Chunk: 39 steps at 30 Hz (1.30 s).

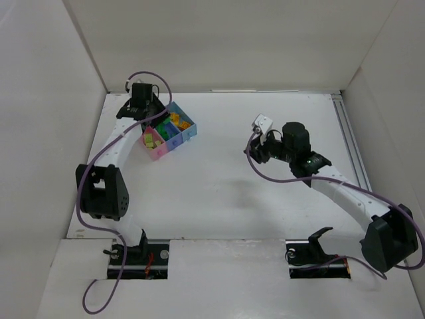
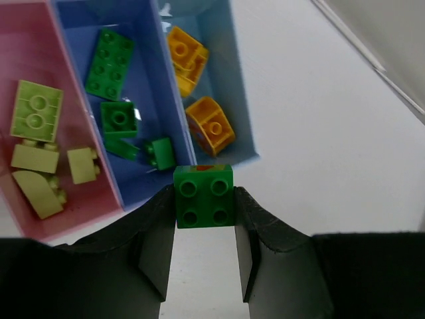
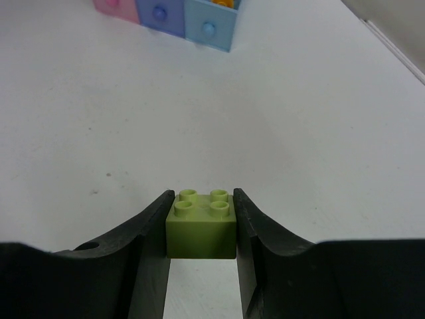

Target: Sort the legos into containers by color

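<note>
Left gripper [image 2: 203,194]: jaws narrowed to brick width, clamping a dark green 2x2 brick [image 2: 204,207] by its side faces, just off the near edge of the bins. The blue bin [image 2: 149,80] holding other dark greens lies at 11 o'clock, the likely drop target. Lime pieces lie in the pink bin [image 2: 70,133], orange ones in the light-blue bin [image 2: 229,73].

Right gripper [image 3: 202,198]: same narrow pinch on a lime green brick [image 3: 201,232], high over the table [image 3: 299,119]. The bins are well apart at 11 o'clock. Judged bound for pink.

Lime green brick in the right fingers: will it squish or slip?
Probably not squish: the lime green brick shows sharp square edges between the fingers. Its flat sides meet them flush, so slipping seems unlikely.
</note>
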Motion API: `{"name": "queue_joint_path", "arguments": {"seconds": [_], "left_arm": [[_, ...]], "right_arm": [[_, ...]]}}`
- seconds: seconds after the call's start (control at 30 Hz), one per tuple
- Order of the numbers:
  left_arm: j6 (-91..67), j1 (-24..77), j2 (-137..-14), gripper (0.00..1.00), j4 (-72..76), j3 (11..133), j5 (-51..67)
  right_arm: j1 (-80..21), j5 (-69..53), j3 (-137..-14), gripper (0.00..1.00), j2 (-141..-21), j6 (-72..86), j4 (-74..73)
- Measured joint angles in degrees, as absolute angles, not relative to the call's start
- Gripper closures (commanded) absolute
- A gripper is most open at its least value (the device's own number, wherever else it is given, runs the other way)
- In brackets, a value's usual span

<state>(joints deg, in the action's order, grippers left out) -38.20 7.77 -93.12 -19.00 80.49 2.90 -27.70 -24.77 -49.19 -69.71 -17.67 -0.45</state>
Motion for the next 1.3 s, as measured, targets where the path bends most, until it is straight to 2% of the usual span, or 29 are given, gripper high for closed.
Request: {"name": "queue_joint_path", "arguments": {"seconds": [0.37, 0.8, 0.87, 1.07, 1.1, 1.23, 1.3], "left_arm": [[-40.4, 7.8, -110.8, 1.00, -29.9, 97.2, -11.4], [-40.4, 7.8, -116.2, 1.00, -33.5, 99.8, -13.8], [-40.4, 7.8, -116.4, 0.97, -33.5, 99.9, -13.8], [-40.4, 7.8, -116.5, 0.78, -33.5, 99.9, -13.7], [-40.3, 7.8, -116.5, 0.66, -33.5, 99.9, -13.7], [-39.9, 7.8, -116.5, 0.43, -33.5, 99.9, -13.6], [-39.8, 7.8, -116.5, 0.37, -33.4, 99.9, -13.6]], "right_arm": [[-25.1, -17.9, -52.8, 1.00, -70.9, -13.5, -0.5], [-23.7, -17.8, -52.8, 1.00, -71.0, -12.4, -0.7], [-23.7, -17.8, -52.8, 1.00, -71.0, -12.4, -0.7], [-23.6, -17.8, -52.8, 1.00, -71.0, -12.4, -0.7], [-23.5, -17.8, -52.8, 1.00, -71.0, -12.4, -0.7], [-23.2, -18.0, -52.8, 1.00, -71.0, -12.2, -0.7], [-23.2, -18.2, -52.8, 1.00, -71.0, -12.2, -0.7]]}}
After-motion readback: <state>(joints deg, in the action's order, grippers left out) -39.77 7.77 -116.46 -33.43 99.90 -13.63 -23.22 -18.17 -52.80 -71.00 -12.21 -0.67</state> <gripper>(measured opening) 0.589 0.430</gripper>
